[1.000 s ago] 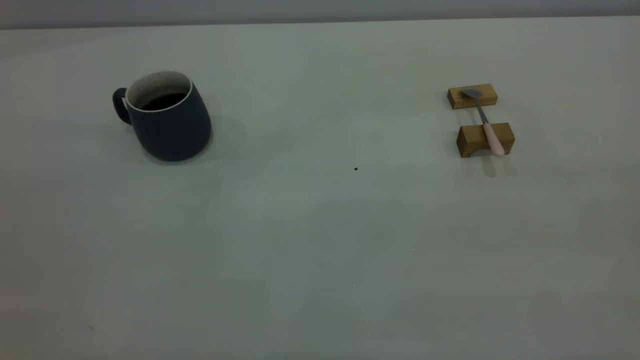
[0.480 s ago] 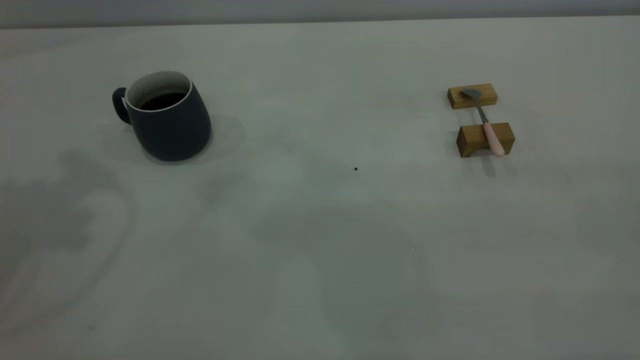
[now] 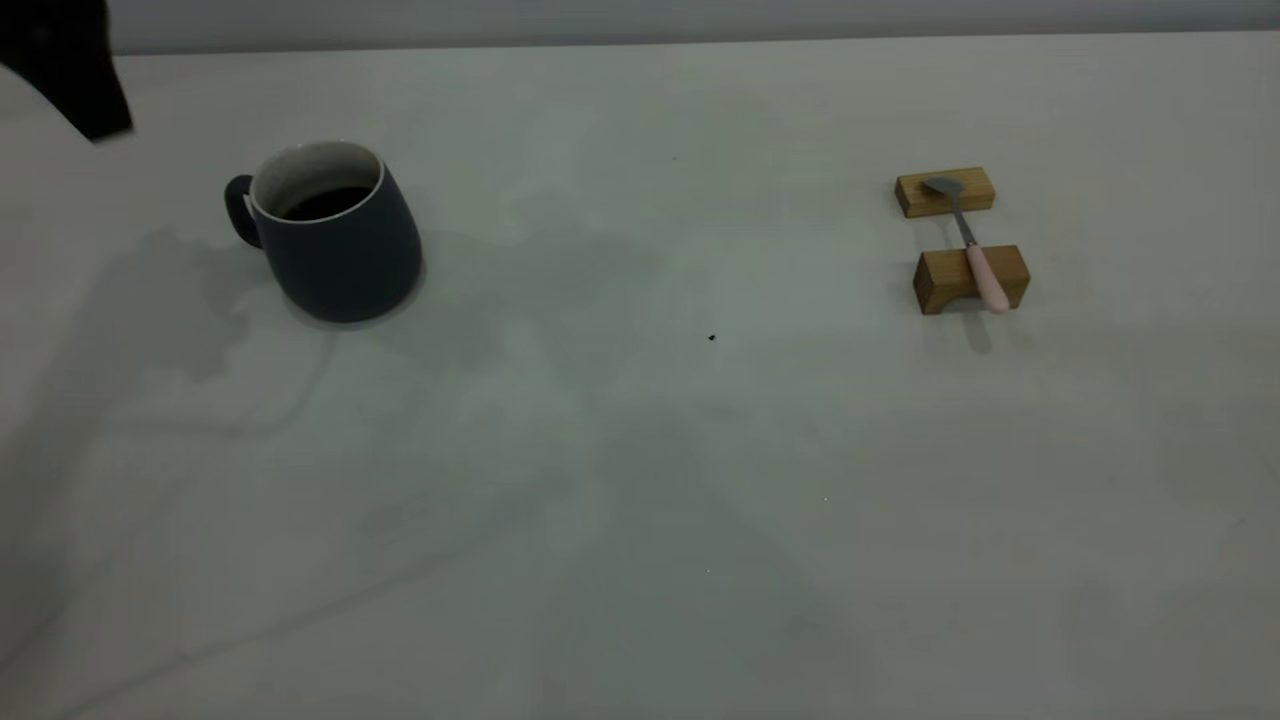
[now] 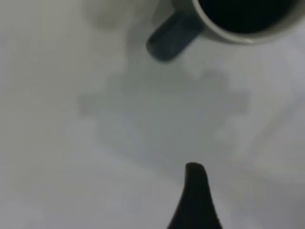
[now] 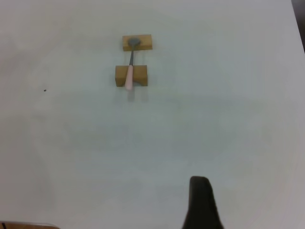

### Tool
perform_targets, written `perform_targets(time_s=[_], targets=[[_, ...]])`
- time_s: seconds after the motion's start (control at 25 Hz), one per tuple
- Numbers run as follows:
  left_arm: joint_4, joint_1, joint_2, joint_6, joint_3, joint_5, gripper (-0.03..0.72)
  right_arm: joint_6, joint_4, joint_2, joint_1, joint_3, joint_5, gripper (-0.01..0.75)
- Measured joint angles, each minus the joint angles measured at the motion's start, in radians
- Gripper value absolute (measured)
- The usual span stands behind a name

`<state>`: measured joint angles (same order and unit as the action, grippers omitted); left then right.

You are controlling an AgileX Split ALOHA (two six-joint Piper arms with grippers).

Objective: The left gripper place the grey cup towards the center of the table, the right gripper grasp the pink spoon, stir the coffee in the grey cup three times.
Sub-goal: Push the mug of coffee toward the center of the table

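Observation:
The grey cup [image 3: 345, 260] stands upright on the table [image 3: 640, 450] at the left, handle pointing left, with dark coffee [image 3: 325, 203] inside. A black part of the left arm [image 3: 65, 65] shows in the far left corner, apart from the cup. In the left wrist view one black finger [image 4: 195, 191] hangs above bare table a short way from the cup's handle [image 4: 169, 40], nothing against it. The pink spoon [image 3: 985, 275] lies at the right. In the right wrist view one finger [image 5: 200, 202] hovers well short of the spoon [image 5: 129, 76], holding nothing.
The spoon rests across two tan wooden blocks, its bowl on the far block [image 3: 975, 190] and its handle on the near notched block [image 3: 940, 280]. A tiny dark speck [image 3: 711, 338] marks the table's middle. Arm shadows fall over the left and centre.
A black part of the left arm has come into the far left corner of the exterior view. Shadows have spread across the table towards the cup. Cup and spoon have not moved.

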<state>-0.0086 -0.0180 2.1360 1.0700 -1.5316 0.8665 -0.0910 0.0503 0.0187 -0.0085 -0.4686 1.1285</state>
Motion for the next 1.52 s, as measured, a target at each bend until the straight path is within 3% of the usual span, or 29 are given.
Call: perform_targets(time_s=[0.24, 0.56, 0.96, 1.16, 1.4, 1.52], targets=[[0.001, -0.008, 0.110, 0.255, -0.011, -0.145, 0.613, 0.000, 0.000, 0.000, 0.000, 0.000, 0.000, 0.586], [0.009, -0.073, 0.188, 0.434, -0.011, -0.290, 0.551, 0.000, 0.000, 0.000, 0.000, 0.000, 0.000, 0.586], [0.009, -0.094, 0.197, 0.462, -0.012, -0.357, 0.536, 0.000, 0.000, 0.000, 0.000, 0.000, 0.000, 0.586], [0.009, -0.094, 0.199, 0.462, -0.014, -0.343, 0.445, 0.000, 0.000, 0.000, 0.000, 0.000, 0.000, 0.586], [0.009, -0.094, 0.199, 0.462, -0.019, -0.325, 0.284, 0.000, 0.000, 0.000, 0.000, 0.000, 0.000, 0.586], [0.009, -0.094, 0.199, 0.461, -0.021, -0.320, 0.252, 0.000, 0.000, 0.000, 0.000, 0.000, 0.000, 0.586]])
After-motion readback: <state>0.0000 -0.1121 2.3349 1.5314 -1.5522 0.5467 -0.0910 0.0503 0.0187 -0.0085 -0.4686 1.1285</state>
